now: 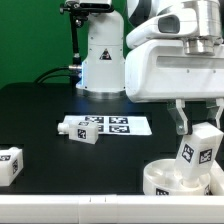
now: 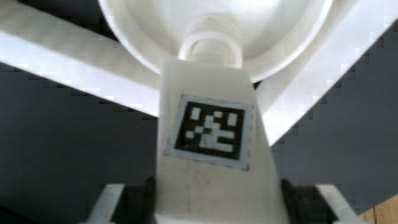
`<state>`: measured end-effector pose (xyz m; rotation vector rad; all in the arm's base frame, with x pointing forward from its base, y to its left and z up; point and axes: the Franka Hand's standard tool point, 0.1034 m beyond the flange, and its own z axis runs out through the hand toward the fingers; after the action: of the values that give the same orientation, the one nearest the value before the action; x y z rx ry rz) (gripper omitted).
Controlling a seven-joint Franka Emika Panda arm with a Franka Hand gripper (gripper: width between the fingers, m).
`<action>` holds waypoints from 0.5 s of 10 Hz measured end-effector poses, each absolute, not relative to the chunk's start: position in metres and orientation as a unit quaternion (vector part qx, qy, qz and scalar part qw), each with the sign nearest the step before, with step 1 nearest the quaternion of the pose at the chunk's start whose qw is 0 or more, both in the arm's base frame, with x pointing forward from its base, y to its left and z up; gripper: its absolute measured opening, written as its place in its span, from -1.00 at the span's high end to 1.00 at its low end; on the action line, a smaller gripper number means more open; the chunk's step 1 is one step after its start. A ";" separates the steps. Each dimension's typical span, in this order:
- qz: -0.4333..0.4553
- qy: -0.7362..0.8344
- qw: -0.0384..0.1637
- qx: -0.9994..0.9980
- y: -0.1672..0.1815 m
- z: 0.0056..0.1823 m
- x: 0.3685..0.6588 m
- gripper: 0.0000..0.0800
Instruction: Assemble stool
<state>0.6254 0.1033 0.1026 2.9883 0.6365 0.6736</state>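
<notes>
My gripper (image 1: 197, 127) is shut on a white stool leg (image 1: 198, 150) with a square marker tag, held tilted over the round white seat (image 1: 170, 181) at the front of the exterior view's right. In the wrist view the leg (image 2: 214, 130) runs from between my fingers (image 2: 128, 203) down to the seat (image 2: 143, 40), its far end at or in a rounded socket; I cannot tell if it is fully seated. A second leg (image 1: 78, 129) lies on the table beside the marker board. A third leg (image 1: 9, 164) lies at the exterior view's left edge.
The marker board (image 1: 118, 126) lies flat mid-table. The robot base (image 1: 103, 60) stands behind it on the black table. A white rail (image 1: 60, 211) runs along the front edge. A green backdrop closes the back.
</notes>
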 end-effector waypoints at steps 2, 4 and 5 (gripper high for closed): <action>0.215 0.205 0.005 0.955 0.105 0.096 0.623 0.19; 0.232 0.208 0.004 0.950 0.111 0.095 0.623 0.19; 0.236 0.210 0.004 0.949 0.113 0.095 0.623 0.19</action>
<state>0.6232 0.1134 0.0951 2.9732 0.6574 0.7400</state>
